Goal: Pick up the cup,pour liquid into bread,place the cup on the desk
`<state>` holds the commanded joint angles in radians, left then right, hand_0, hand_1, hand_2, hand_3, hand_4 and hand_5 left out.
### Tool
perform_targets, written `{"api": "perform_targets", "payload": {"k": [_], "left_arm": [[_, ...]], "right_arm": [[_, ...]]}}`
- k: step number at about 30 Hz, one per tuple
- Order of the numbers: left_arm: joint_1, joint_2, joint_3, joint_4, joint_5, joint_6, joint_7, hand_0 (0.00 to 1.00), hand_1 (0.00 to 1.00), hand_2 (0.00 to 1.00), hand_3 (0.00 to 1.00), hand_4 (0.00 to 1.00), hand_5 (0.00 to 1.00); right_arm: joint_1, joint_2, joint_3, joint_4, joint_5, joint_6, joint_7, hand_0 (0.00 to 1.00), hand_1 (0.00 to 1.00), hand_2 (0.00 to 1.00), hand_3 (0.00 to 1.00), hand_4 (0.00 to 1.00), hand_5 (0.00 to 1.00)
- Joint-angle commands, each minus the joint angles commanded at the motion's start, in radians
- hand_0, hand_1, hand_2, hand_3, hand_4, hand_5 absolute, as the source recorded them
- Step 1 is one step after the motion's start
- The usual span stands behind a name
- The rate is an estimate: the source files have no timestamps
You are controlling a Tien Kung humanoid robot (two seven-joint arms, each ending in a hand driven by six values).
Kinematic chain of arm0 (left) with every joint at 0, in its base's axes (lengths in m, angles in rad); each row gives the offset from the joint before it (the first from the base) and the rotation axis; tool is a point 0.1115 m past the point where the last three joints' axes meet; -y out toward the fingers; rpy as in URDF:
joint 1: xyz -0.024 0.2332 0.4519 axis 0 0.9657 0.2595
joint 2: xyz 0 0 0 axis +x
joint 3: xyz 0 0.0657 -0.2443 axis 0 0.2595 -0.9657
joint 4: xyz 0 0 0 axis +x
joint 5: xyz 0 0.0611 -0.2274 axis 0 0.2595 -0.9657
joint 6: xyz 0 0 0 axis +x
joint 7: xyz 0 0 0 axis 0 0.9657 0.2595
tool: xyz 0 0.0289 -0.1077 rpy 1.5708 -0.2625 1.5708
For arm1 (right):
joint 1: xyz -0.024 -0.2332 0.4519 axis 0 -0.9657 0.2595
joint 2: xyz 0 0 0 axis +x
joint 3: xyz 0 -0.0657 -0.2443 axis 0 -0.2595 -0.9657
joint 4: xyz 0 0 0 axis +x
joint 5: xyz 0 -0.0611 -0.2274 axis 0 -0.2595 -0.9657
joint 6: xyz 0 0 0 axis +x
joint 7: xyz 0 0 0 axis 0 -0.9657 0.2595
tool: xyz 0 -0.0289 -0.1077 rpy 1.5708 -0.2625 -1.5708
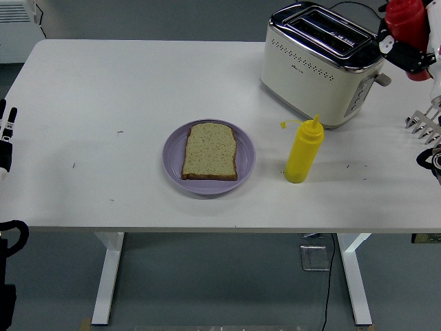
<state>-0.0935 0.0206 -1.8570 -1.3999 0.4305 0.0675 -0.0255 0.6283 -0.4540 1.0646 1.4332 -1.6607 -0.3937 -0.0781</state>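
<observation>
Right hand [412,56] grips the red squeeze bottle [406,22] aloft; 1 bread slice [210,152] fills the purple plate [246,163].

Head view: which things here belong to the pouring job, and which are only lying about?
Belong to the job:
- red squeeze bottle, held up in the right hand at the top right
- bread slice
- purple plate under the bread

Lying about:
- yellow squeeze bottle, cap open
- toaster
- left hand, resting at the left edge
</observation>
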Motion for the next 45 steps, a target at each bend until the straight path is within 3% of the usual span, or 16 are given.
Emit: {"api": "perform_targets", "payload": {"k": [2, 9, 14, 16, 18, 26, 32, 35, 38, 40, 45], "left_arm": [[-0.001, 0.000, -0.002, 0.000, 0.000, 0.000, 0.000, 0.786, 0.736, 0.737, 0.695, 0.513, 0.998], [-0.003, -0.001, -0.008, 0.000, -0.001, 0.000, 0.000, 0.786, 0.736, 0.737, 0.695, 0.513, 0.998], [-0.004, 0.001, -0.008, 0.000, -0.001, 0.000, 0.000, 0.786, 0.736, 0.737, 0.695, 0.513, 0.998], [-0.004, 0.000, -0.009, 0.000, -0.001, 0.000, 0.000, 0.786, 0.736, 0.737, 0.695, 0.513, 0.998], [-0.005, 0.000, -0.011, 0.000, -0.001, 0.000, 0.000, 0.786, 0.736, 0.737, 0.695, 0.513, 0.998], [-0.002, 0.005, -0.025, -0.003, -0.001, 0.001, -0.001, 0.786, 0.736, 0.737, 0.695, 0.513, 0.998], [-0.006, 0.004, -0.020, -0.002, -0.001, 0.000, 0.000, 0.787, 0.736, 0.737, 0.694, 0.514, 0.998], [-0.004, 0.004, -0.021, -0.001, -0.001, 0.001, -0.001, 0.786, 0.736, 0.737, 0.694, 0.513, 0.998], [-0.004, 0.002, -0.017, 0.000, -0.002, 0.000, 0.000, 0.786, 0.736, 0.737, 0.694, 0.513, 0.998], [-0.005, 0.001, -0.017, 0.000, -0.002, 0.000, 0.000, 0.786, 0.736, 0.737, 0.694, 0.513, 0.998], [-0.004, 0.002, -0.016, -0.001, -0.001, 0.000, -0.001, 0.785, 0.736, 0.737, 0.694, 0.511, 0.998]], "right_arm": [[0.051, -0.007, -0.032, -0.001, -0.078, 0.053, -0.018, 0.172, 0.271, 0.370, 0.477, 0.396, 0.062], [0.186, -0.012, -0.146, -0.029, -0.371, 0.156, -0.043, 0.166, 0.270, 0.369, 0.474, 0.386, 0.076], [0.316, -0.045, -0.344, -0.079, -0.583, 0.229, -0.056, 0.166, 0.273, 0.370, 0.471, 0.377, 0.086], [0.343, -0.050, -0.424, -0.099, -0.608, 0.251, -0.052, 0.166, 0.273, 0.370, 0.471, 0.377, 0.086], [0.346, -0.054, -0.475, -0.114, -0.608, 0.254, -0.049, 0.172, 0.280, 0.376, 0.473, 0.363, 0.093], [0.346, -0.097, -0.400, -0.097, -0.608, 0.248, -0.056, 0.179, 0.286, 0.378, 0.472, 0.353, 0.101], [0.334, -0.073, -0.350, -0.065, -0.608, 0.213, -0.048, 0.181, 0.283, 0.376, 0.470, 0.345, 0.110], [0.344, -0.061, -0.402, -0.066, -0.608, 0.205, -0.056, 0.181, 0.285, 0.378, 0.467, 0.340, 0.116], [0.356, -0.041, -0.503, -0.066, -0.608, 0.230, -0.047, 0.181, 0.285, 0.378, 0.467, 0.340, 0.116], [0.357, -0.038, -0.519, -0.066, -0.608, 0.232, -0.046, 0.181, 0.285, 0.378, 0.467, 0.340, 0.116], [0.358, -0.043, -0.425, -0.067, -0.608, 0.225, -0.061, 0.185, 0.289, 0.380, 0.465, 0.336, 0.127]]}}
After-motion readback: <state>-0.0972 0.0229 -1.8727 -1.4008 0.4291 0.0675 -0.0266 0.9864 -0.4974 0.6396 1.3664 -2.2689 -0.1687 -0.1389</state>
